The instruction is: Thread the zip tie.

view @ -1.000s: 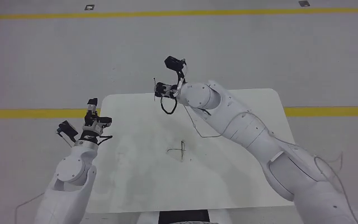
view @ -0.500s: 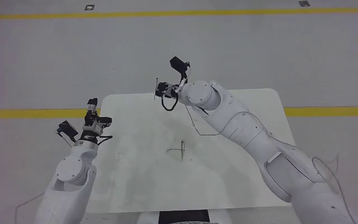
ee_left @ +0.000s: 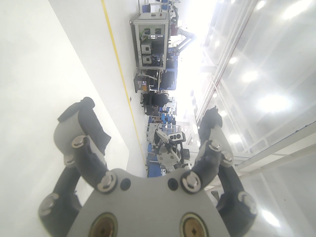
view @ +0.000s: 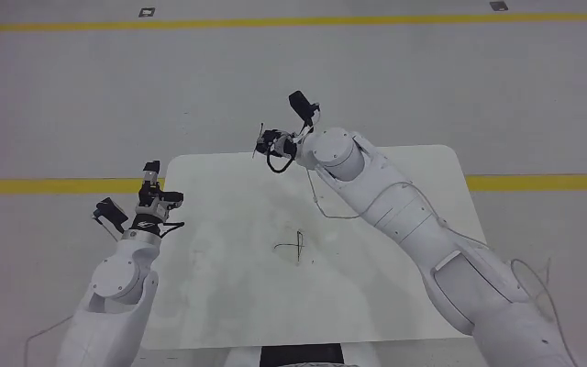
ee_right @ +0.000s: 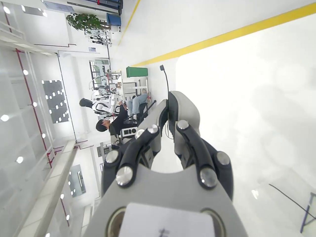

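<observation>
My right gripper (view: 269,142) hangs above the far left part of the white table (view: 229,294), shut on a black zip tie (view: 275,166). In the right wrist view the strip (ee_right: 167,82) runs out from between the closed fingers (ee_right: 184,104), ending in a small square head. Two more black zip ties (view: 295,246) lie crossed at the table's middle. My left gripper (view: 158,188) sits at the table's left edge, open and holding nothing; in its own wrist view the gripper (ee_left: 148,114) has its two black fingers spread wide.
Yellow floor lines (view: 523,182) run behind and beside the table. The table's right half and near side are bare. A thin white cable (view: 326,213) trails from the right arm over the table top.
My right gripper has shifted a little to the right and farther back with the zip tie, its wrist turning. The left arm has stayed still.
</observation>
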Robot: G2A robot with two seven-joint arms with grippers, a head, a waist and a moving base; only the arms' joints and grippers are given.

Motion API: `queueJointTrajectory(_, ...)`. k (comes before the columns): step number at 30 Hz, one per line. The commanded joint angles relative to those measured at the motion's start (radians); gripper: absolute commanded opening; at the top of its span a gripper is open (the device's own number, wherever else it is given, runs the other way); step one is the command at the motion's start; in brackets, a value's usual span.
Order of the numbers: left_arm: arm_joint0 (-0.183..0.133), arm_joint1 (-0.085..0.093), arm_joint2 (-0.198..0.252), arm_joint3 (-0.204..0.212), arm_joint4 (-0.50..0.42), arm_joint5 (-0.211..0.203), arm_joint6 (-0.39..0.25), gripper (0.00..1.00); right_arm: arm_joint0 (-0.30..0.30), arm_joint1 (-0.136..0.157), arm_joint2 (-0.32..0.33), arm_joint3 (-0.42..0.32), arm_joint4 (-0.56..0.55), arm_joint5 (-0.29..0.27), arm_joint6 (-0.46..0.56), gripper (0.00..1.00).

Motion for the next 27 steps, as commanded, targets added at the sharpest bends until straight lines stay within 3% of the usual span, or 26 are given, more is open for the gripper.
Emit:
queueJointTrajectory(1,0.000,0.000,0.000,0.000,0.000,0.000,0.000,1.00,0.000,0.000,0.000,0.000,0.000,0.000,0.000,0.00)
queueJointTrajectory(4,0.000,0.000,0.000,0.000,0.000,0.000,0.000,1.00,0.000,0.000,0.000,0.000,0.000,0.000,0.000,0.00)
queueJointTrajectory(5,-0.006,0.001,0.000,0.000,0.041,-0.014,-0.004,1.00,-0.009,0.000,0.002,-0.006,-0.004,-0.008,-0.007,0.00)
queueJointTrajectory(10,-0.021,0.009,0.019,0.039,0.330,-0.135,-0.008,1.00,-0.014,0.001,0.007,-0.032,-0.054,0.007,0.010,0.00)
queueJointTrajectory(14,-0.032,0.017,0.028,0.088,0.671,-0.269,0.041,1.00,-0.019,-0.004,0.014,-0.041,-0.065,0.014,0.027,0.00)
queueJointTrajectory(16,-0.036,0.019,0.035,0.103,0.781,-0.299,0.070,1.00,-0.019,-0.008,0.013,-0.040,-0.064,0.014,0.048,0.00)
queueJointTrajectory(18,-0.035,0.016,0.045,0.116,0.791,-0.340,0.103,1.00,-0.019,-0.009,0.014,-0.039,-0.063,0.014,0.050,0.00)
queueJointTrajectory(25,-0.035,0.016,0.045,0.116,0.791,-0.340,0.103,1.00,-0.019,-0.009,0.014,-0.039,-0.063,0.014,0.050,0.00)
queueJointTrajectory(27,-0.043,0.019,0.045,0.107,0.857,-0.340,0.098,1.00,-0.031,-0.009,0.019,-0.045,-0.060,0.007,0.040,0.00)
